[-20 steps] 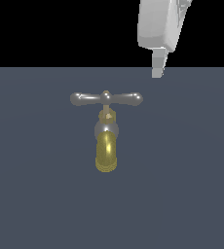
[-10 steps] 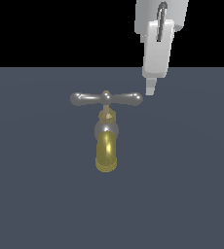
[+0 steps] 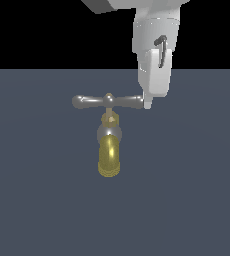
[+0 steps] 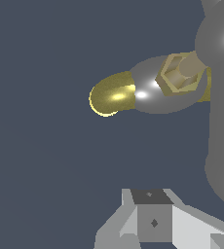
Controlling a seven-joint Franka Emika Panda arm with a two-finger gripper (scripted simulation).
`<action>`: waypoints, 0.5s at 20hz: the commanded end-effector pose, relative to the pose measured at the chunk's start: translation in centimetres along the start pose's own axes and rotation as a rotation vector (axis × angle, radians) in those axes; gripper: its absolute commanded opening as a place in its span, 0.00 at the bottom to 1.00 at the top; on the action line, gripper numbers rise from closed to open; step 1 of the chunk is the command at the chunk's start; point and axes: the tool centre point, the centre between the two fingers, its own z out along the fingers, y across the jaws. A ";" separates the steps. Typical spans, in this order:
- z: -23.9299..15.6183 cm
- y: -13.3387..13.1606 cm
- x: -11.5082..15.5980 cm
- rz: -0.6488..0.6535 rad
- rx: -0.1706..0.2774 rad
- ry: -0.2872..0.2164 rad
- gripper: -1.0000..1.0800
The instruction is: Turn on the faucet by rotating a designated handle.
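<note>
Exterior view: taking the faucet (image 3: 109, 145) as landmark, it stands on a plain slate-grey worktop (image 3: 37, 210) at mid-scene. Nearest the camera is its brass spout (image 3: 109, 159), curving down and forward, mouth lowest. Behind the spout sits the silver-grey collar (image 3: 109, 132), then a brass hexagonal stem (image 3: 109, 119). On top of the stem lies the handle (image 3: 108, 101), a silver crossbar lying level, one arm reaching to the exterior view's left, the other to the exterior view's right, with a bulb at centre.

The gripper (image 3: 148, 104) hangs from above at the faucet's right-hand side in this view. The tip of one of the fingers (image 3: 155, 80) is at the knob of the handle's right-hand arm, appearing to touch it; contact cannot be confirmed. Only one finger shows here, so I cannot tell whether the fingers are apart or together.

Wrist view: the spout, collar, hexagonal stem and a large blurred portion of the handle appear close; grey gripper parts show at the frame edge.
</note>
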 end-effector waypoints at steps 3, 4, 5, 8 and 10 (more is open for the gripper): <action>0.8 0.6 0.3 -0.043 0.001 0.002 0.00; 0.9 0.6 0.4 -0.050 0.001 0.002 0.00; 1.0 0.7 0.4 -0.055 0.002 0.003 0.00; 1.2 0.8 0.5 -0.066 0.002 0.003 0.00; 1.3 0.9 0.5 -0.067 0.002 0.003 0.00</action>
